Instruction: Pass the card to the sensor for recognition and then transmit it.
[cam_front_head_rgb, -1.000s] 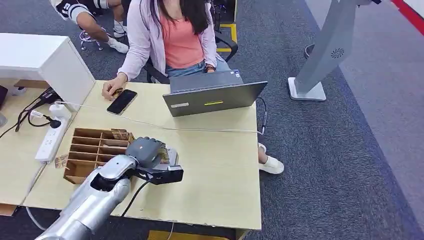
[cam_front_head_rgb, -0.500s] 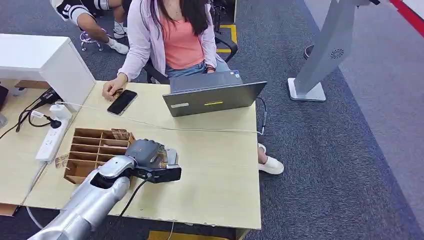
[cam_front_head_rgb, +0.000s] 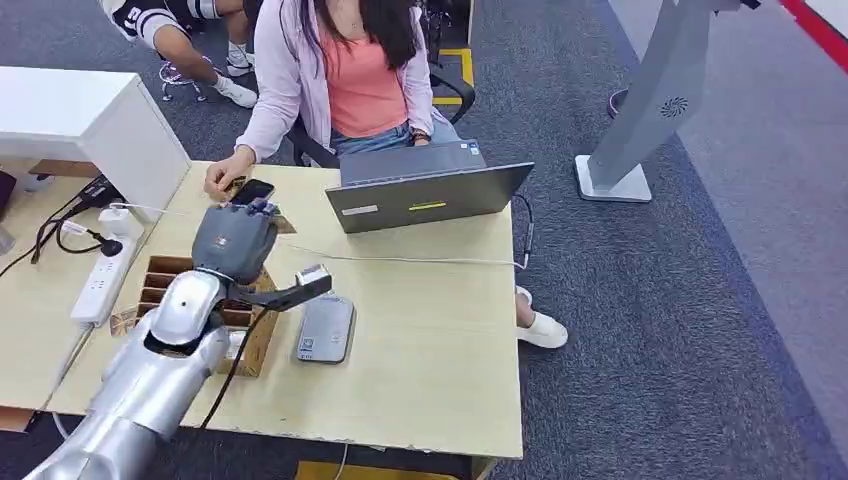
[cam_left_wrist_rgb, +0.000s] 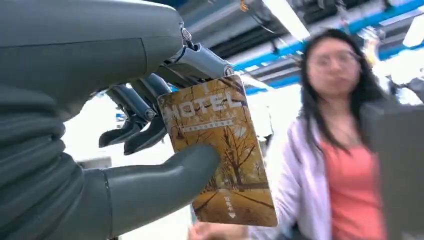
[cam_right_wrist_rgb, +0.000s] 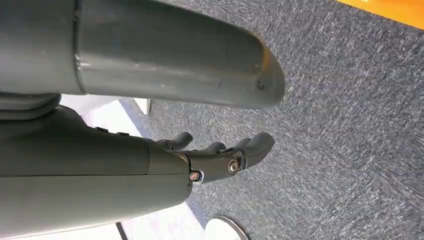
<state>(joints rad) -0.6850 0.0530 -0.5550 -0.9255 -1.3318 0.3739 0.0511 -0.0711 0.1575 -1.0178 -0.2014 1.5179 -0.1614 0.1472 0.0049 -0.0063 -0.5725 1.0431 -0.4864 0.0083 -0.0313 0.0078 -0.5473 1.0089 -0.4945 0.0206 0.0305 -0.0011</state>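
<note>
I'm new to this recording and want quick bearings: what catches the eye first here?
The silver left hand raised over the wooden table, holding a yellow hotel card out toward the seated person. Beside the arm, a grey card sensor lies flat; the person's laptop stands beyond it.

I see bare bench (cam_front_head_rgb: 430, 340) right of the reader (cam_front_head_rgb: 325, 329), open out to the edge. Ahead, the laptop (cam_front_head_rgb: 425, 196) blocks the far side; a white cable (cam_front_head_rgb: 400, 259) crosses in front of it. The left robot hand (cam_front_head_rgb: 235, 243) is raised above the card rack (cam_front_head_rgb: 170, 290), near the person's hand (cam_front_head_rgb: 225, 175) and phone (cam_front_head_rgb: 253, 190).
</note>
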